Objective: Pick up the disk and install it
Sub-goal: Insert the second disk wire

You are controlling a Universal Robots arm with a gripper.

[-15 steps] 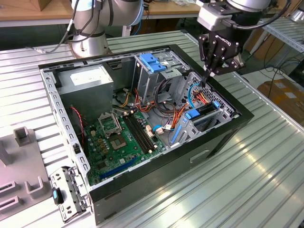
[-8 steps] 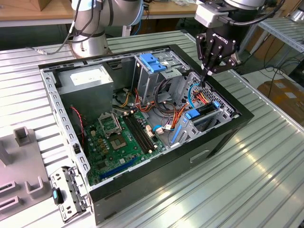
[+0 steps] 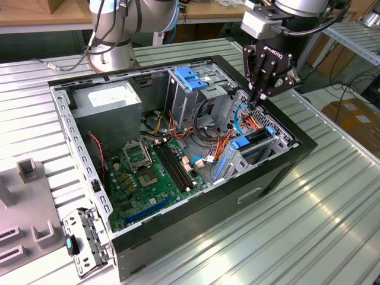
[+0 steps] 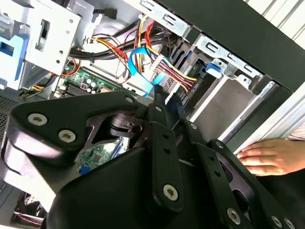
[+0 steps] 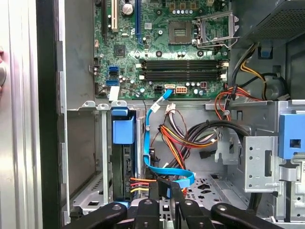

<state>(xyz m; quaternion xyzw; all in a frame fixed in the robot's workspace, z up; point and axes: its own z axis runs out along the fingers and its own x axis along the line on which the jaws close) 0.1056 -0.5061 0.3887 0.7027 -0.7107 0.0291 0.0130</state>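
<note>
In the exterior view the gripper hangs vertically, wrist up, at about two o'clock over the open computer case. Fingers slightly open among the cables, holding nothing visible. The disk sits edge-on in the drive bay just below the fingertips. A person's hand rests beyond the case wall.

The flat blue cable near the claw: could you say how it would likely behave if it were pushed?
The blue cable is a thin ribbon that loops and twists, so it would probably flex aside. It looks light. It runs to the motherboard, so it would likely spring back rather than move freely. The claw sits right beside it.
</note>
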